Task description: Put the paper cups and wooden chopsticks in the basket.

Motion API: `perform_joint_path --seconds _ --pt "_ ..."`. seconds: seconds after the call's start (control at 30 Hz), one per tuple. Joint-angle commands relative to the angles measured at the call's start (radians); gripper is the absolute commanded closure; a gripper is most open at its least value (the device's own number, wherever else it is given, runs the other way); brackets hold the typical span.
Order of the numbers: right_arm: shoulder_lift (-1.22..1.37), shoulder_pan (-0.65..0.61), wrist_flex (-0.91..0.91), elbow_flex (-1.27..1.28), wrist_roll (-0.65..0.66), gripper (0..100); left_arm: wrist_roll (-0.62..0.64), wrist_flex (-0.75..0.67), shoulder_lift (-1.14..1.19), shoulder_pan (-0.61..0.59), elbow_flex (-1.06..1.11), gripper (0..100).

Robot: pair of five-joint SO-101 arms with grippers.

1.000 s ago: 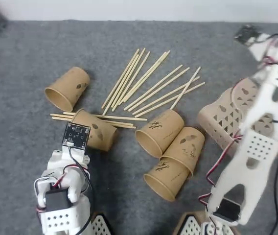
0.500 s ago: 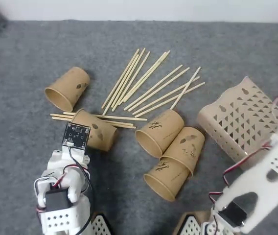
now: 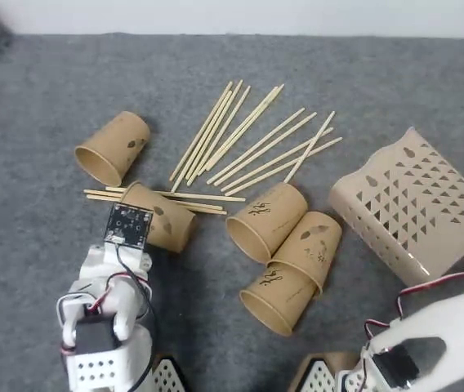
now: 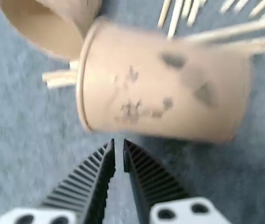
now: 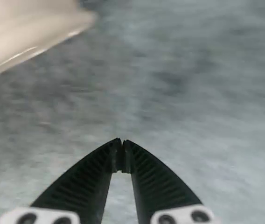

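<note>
Cloth of grey colour covers the bench (image 3: pixel 297 73), and everything for the task lies on it. Largest is the basket (image 3: pixel 412 204), beige with triangle holes, at the right side near the right arm; it seems to lean or lie on its side, and I cannot tell where its opening faces. Five brown paper cups lie on their sides: three close together in the middle (image 3: pixel 277 245), one far at the left (image 3: pixel 111 147), and the nearest cup (image 4: pixel 160 93) directly in front of the left tool (image 4: pixel 118 147). This tool has its fingers pressed almost together, pinching nothing, just beside the cup wall. The right tool (image 5: pixel 122 147) is also pressed together and empty, over bare cloth. I judge the step in hand is picking this nearest cup. To do it well, the fingers should first spread and take the rim, one finger inside the mouth, because the round wall is too wide and light and may roll away. The cup has small dark prints on its wall. Thin pale chopsticks (image 3: pixel 252 139) lie in a loose fan behind, and a few (image 3: pixel 175 196) run just along the cup, so a push could scatter them.
</note>
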Motion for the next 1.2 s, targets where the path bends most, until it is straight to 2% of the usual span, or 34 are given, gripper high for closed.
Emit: perform_joint_path --seconds 0.0,0.17,0.27,0.47,0.6,0.73,0.83,0.9,1.0,1.17 --pt "-0.214 -0.019 0.042 0.187 0.014 99.1 0.155 0.049 -0.018 0.117 -0.272 96" --pt "-0.565 -0.085 0.041 0.506 -0.011 99.1 0.195 0.21 -0.014 0.37 -0.619 96" --pt "-0.828 -0.127 0.039 0.7 -0.077 99.1 0.224 0.23 -0.012 0.439 -0.71 96" --pt "-1.245 -0.193 -0.002 1.135 -0.109 99.1 0.267 0.221 -0.011 0.456 -0.65 96" --pt "-1.405 -0.223 -0.254 1.462 -0.112 99.1 0.265 0.141 -0.009 0.537 -0.561 96" --pt "-1.458 -0.223 -0.484 1.708 -0.127 99.1 0.267 -0.011 0.026 0.6 -0.501 97" --pt "-1.458 -0.222 -0.559 1.763 -0.196 99.1 0.29 -0.153 0.186 0.609 -0.524 97" --pt "-1.458 -0.222 -0.562 1.769 -0.222 99.1 0.354 -0.224 0.348 0.609 -0.605 97" --pt "-1.468 -0.223 -0.562 1.771 -0.235 99.1 0.43 -0.255 0.649 0.635 -0.828 96" --pt "-1.469 -0.196 -0.57 1.765 -0.304 99.1 0.442 -0.256 1.157 0.773 -1.158 96"
